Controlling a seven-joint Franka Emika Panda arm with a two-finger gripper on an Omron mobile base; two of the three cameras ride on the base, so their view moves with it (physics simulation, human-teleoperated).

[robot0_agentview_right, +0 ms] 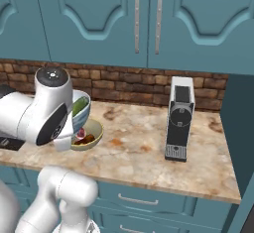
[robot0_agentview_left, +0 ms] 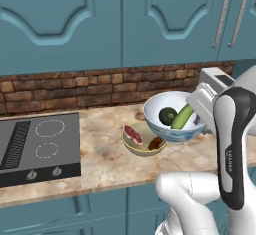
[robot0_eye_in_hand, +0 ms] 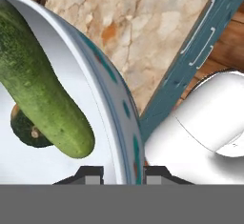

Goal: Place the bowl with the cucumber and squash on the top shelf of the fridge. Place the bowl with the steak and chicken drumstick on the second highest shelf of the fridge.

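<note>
arm (robot0_agentview_left: 192, 199): glossy white rounded shells | dark grey joint bands | small dark fingertips (robot0_eye_in_hand: 91, 174)

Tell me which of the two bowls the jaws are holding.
The bowl with the cucumber and squash, white with a blue pattern: the jaws pinch its rim, and it hangs above the counter. The tan-yellow bowl with the meat sits on the counter.

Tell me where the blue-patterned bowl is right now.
The blue-patterned bowl is held up tilted by the gripper clamped on its rim, just right of the tan bowl on the counter.
</note>
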